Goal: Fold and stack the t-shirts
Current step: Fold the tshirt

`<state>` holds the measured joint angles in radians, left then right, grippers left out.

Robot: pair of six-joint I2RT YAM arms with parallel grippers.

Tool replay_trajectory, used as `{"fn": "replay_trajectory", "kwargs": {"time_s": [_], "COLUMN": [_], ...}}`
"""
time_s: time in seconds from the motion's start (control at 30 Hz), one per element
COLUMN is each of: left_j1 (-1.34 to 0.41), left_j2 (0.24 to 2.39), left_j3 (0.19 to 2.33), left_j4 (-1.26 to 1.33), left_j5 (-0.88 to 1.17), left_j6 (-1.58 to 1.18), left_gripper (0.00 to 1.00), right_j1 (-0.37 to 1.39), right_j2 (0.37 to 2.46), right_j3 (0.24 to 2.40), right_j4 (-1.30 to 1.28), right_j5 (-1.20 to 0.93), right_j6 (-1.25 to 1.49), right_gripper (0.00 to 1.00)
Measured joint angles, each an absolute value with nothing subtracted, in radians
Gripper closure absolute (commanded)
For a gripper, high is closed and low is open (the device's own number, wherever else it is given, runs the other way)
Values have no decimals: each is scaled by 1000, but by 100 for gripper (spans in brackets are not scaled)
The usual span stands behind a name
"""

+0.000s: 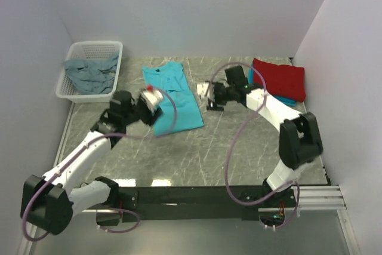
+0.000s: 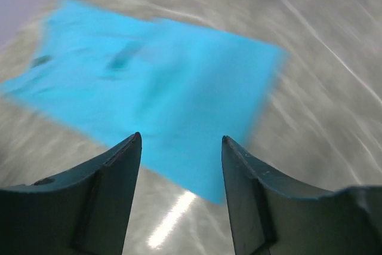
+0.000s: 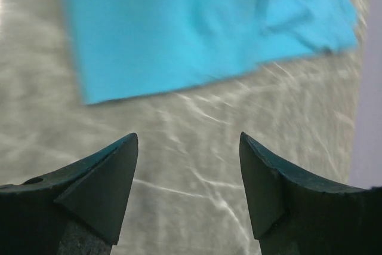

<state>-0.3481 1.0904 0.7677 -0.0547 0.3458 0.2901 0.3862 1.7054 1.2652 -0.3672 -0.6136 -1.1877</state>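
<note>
A bright turquoise t-shirt [image 1: 176,95] lies partly folded as a long flat strip on the marble table [image 1: 221,153]. It also shows in the left wrist view [image 2: 161,82] and the right wrist view [image 3: 197,22]. My left gripper [image 1: 154,98] hangs over its left edge, open and empty [image 2: 181,141]. My right gripper [image 1: 206,95] hovers just right of the shirt above bare table, open and empty [image 3: 188,141]. A folded red t-shirt [image 1: 279,79] lies on a folded turquoise-blue one [image 1: 286,100] at the back right. A dull grey-blue shirt [image 1: 89,73] is crumpled in the basket.
A white perforated basket [image 1: 71,91] stands at the back left against the wall. White walls close in the left, back and right. A black rail [image 1: 227,194] runs along the near table edge by the arm bases.
</note>
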Motion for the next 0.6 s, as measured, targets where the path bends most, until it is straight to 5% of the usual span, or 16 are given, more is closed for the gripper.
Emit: {"fn": "replay_trajectory", "kwargs": {"time_s": [0.27,0.6], "left_j1": [-625,-623], "left_j2": [1119,1290], "left_j3": [600,593], "left_j4": [-192,-128], "left_j5": [334,168], "left_j6": [599,672], "left_gripper": [39,42], "right_j1": [505,533], "right_j2": [1606,1653], "right_j3": [1013,1021], "right_j4": [-405,-348], "right_j5": [-660,-623], "right_j6": [-1404,-1399], "right_gripper": [25,26]}}
